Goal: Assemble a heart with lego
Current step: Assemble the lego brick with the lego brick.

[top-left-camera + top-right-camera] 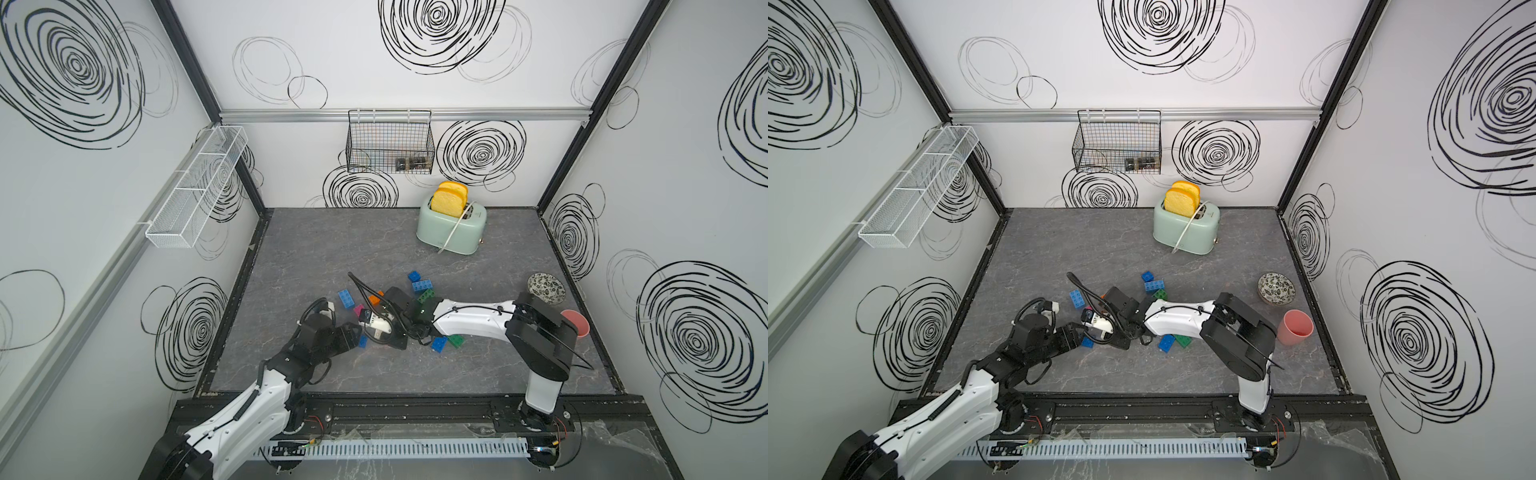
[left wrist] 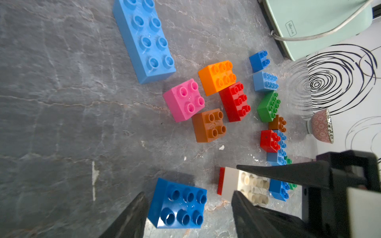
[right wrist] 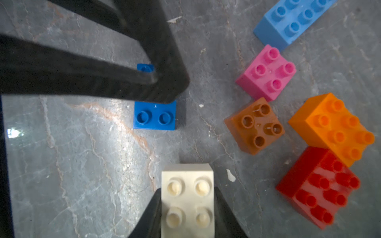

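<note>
The lego lies scattered mid-table. In the left wrist view a dark blue brick [image 2: 178, 204] rests on the table between the fingers of my left gripper [image 2: 187, 214]. That gripper is open, with a gap on one side of the brick. My right gripper [image 3: 187, 192] is shut on a white brick [image 3: 186, 185], which sits just beside the blue one [image 3: 154, 115]. A red edge [image 2: 221, 181] shows at the white brick's base. Pink [image 2: 184, 100], brown [image 2: 209, 125], orange [image 2: 217, 77] and red [image 2: 235, 101] bricks cluster beyond them. A long light blue brick [image 2: 144, 39] lies apart.
A mint toaster [image 1: 451, 226] holding bread stands at the back. A patterned bowl [image 1: 546, 287] and a pink cup [image 1: 575, 322] sit at the right edge. More blue and green bricks [image 1: 422, 286] lie near the right forearm. A wire basket [image 1: 390, 141] hangs on the back wall.
</note>
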You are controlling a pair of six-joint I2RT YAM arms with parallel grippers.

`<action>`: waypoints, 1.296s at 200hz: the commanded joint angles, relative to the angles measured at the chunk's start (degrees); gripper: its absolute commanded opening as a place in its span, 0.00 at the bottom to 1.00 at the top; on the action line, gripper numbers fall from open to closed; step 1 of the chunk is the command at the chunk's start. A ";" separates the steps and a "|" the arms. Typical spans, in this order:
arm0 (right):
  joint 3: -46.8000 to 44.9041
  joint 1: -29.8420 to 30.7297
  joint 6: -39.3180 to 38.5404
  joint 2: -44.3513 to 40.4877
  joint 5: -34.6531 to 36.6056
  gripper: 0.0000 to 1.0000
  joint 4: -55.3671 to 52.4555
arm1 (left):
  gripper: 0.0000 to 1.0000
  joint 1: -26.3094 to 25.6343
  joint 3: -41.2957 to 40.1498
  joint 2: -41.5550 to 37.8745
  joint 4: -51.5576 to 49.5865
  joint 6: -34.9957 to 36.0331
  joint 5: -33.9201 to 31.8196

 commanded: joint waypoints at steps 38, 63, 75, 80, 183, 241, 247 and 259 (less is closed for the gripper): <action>-1.76 -2.27 -2.57 5.25 -3.61 0.27 -9.33 | 0.69 0.84 0.18 0.12 1.77 -0.19 0.53; -1.08 -2.31 -3.25 3.93 -5.61 0.27 -9.95 | 0.69 0.82 0.31 0.29 1.89 -0.13 0.83; -1.39 -2.22 -3.49 2.56 -5.29 0.27 -9.53 | 0.69 0.83 0.42 0.40 1.72 -0.11 0.88; -1.47 -2.15 -3.61 1.96 -5.29 0.27 -9.37 | 0.69 0.82 0.52 0.40 1.67 -0.03 0.87; -2.73 -2.05 -4.69 -2.98 -8.57 0.34 -7.98 | 0.69 1.46 1.70 1.54 2.60 -0.20 1.66; -2.45 -1.95 -5.10 -1.76 -6.78 0.39 -6.22 | 0.70 2.04 1.95 0.87 1.61 0.32 1.83; -2.42 -1.94 -5.21 -2.02 -6.95 0.41 -6.38 | 0.70 2.06 1.93 0.88 1.55 0.39 1.92; -2.69 -1.95 -5.12 -2.93 -7.39 0.45 -6.06 | 0.71 2.15 2.02 0.86 1.58 0.65 2.28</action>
